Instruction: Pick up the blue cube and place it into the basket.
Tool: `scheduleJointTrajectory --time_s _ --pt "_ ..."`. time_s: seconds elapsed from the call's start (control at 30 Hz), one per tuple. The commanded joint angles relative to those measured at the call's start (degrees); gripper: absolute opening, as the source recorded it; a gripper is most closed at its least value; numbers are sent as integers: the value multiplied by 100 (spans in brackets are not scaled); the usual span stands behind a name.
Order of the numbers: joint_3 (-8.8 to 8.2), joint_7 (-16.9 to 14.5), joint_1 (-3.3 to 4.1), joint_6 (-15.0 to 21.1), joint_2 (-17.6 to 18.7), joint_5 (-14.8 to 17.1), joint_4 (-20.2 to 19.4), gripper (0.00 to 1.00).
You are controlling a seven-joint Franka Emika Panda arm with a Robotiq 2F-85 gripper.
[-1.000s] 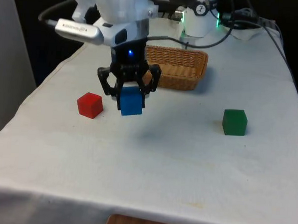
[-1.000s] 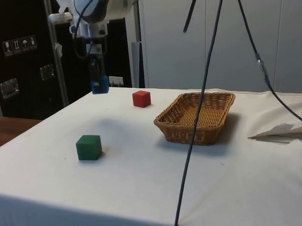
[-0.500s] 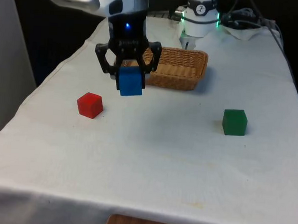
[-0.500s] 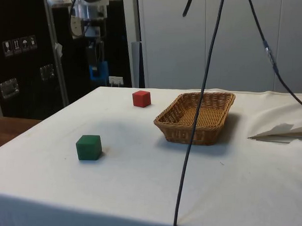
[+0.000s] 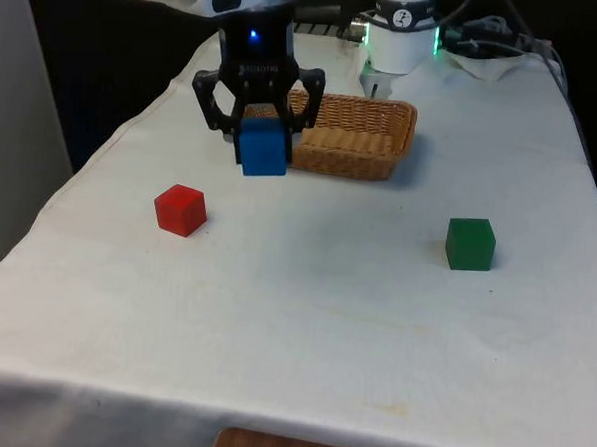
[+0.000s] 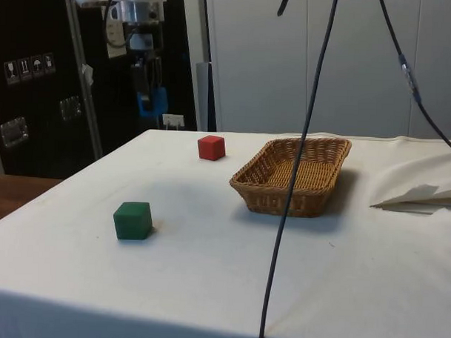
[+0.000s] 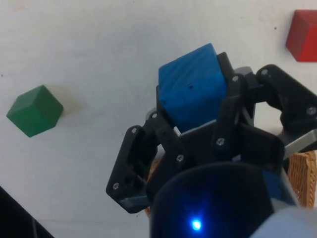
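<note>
The white-clothed table carries a red cube, a green cube and a wicker basket.

Over the last second the black two-finger hand rose from low above the table, carrying the blue wooden cube clamped between its fingers. It barely moved sideways, the climb slowing in the last half second.
</note>
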Motion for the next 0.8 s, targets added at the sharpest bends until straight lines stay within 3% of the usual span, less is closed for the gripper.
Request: scheduleJointTrajectory --time_s 0.0,0.07,0.1,0.27,0.37,0.5,0.63,0.77 --pt "-11 17 11 80 -92 6 -138 1" --pt "-11 17 11 103 -166 6 -252 1" --pt "0 0 0 11 -74 0 -115 1" --pt "-23 34 17 132 -384 -11 -573 1" --pt "-6 6 0 40 -390 0 -573 1" --pt "-40 46 29 138 -625 -29 -882 1" --pt "-29 17 6 52 -733 0 -1014 1" --pt "-57 97 40 189 -945 -34 -1306 1"
